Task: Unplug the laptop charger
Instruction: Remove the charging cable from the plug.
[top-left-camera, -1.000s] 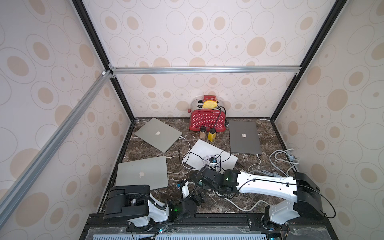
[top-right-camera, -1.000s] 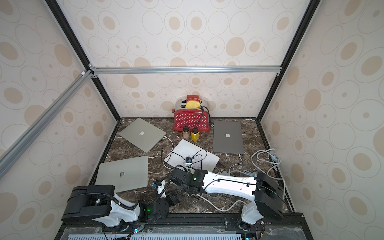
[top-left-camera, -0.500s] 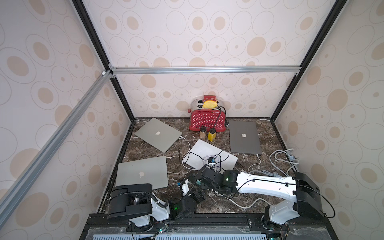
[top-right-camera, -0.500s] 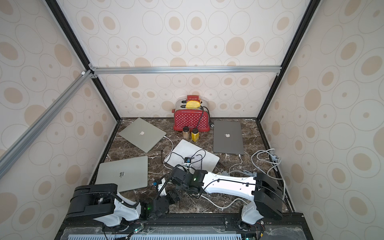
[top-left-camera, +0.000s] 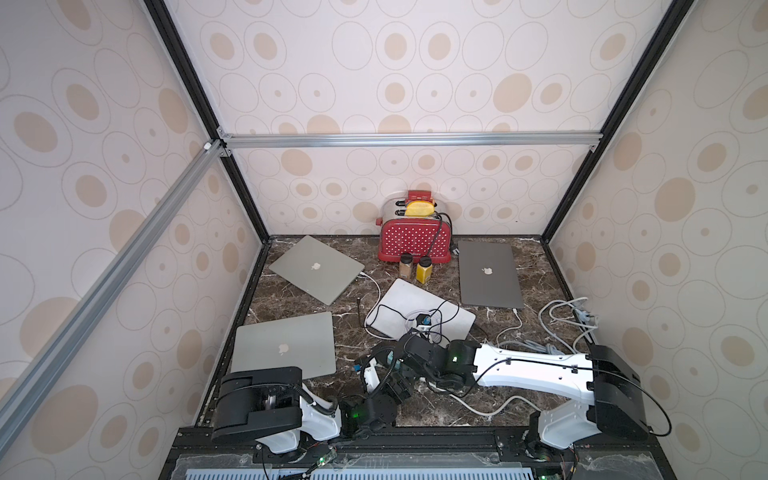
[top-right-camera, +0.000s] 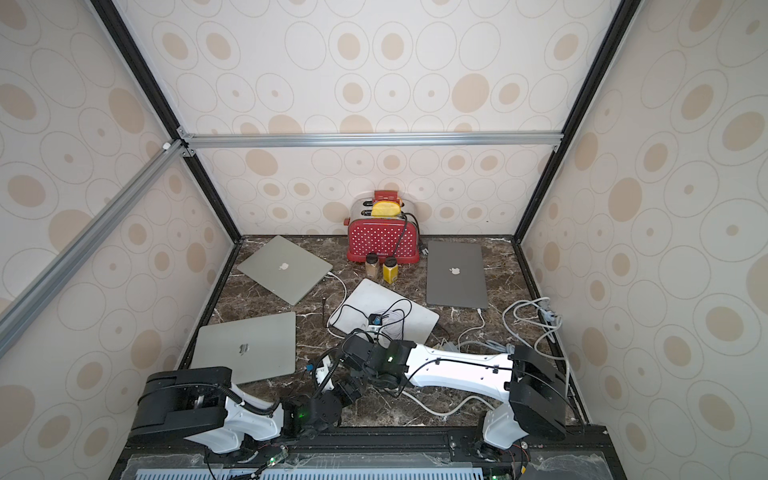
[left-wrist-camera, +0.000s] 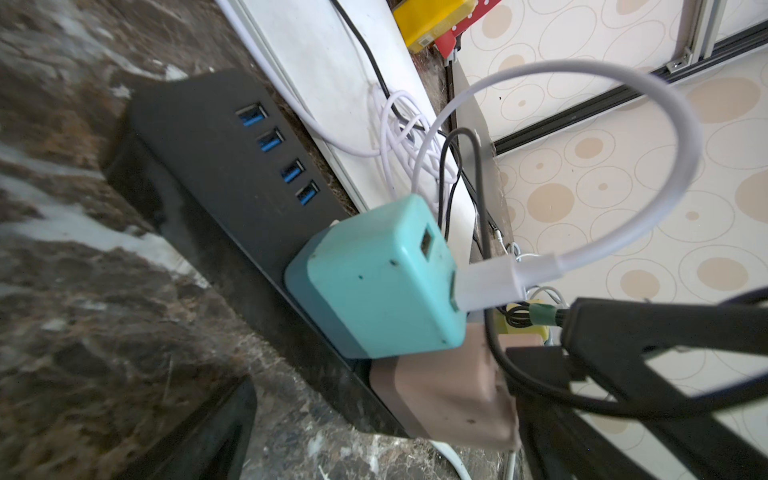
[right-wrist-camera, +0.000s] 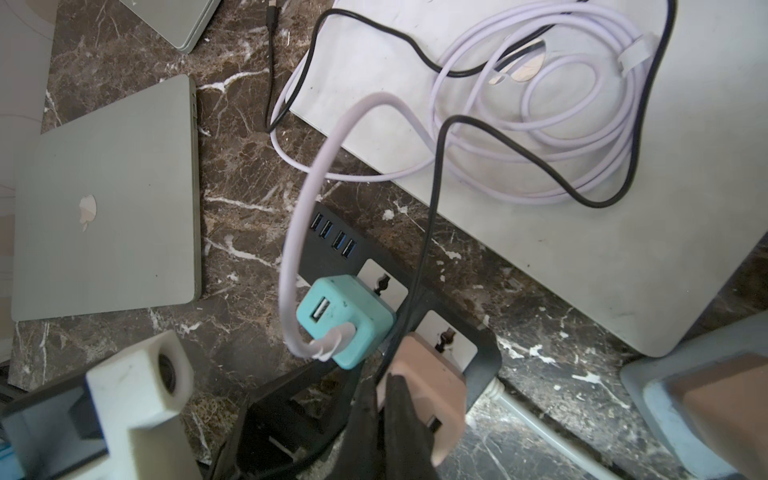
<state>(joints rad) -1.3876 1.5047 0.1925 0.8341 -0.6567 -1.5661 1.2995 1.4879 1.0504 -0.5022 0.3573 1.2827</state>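
Unplugging is underway: the charger (right-wrist-camera: 428, 374) on the strip (right-wrist-camera: 332, 262) is touched by the closed right gripper (right-wrist-camera: 384, 386); the left gripper (top-left-camera: 400, 385) gapes empty; a pull is needed.

I find no word or number that I can read with certainty. The only clear signs are the apple logos on the lids: one on the back left laptop (top-left-camera: 316, 268), one on the dark back right laptop (top-left-camera: 489, 274), and one on the near left laptop (top-left-camera: 286, 345); the right wrist view shows this last logo pale and plain. The red toaster (top-right-camera: 384, 241) carries a short line of letters low on its front in a top view, too small for me to read. The yellow jar (left-wrist-camera: 436, 16) has a little white label in the left wrist view, also not legible.
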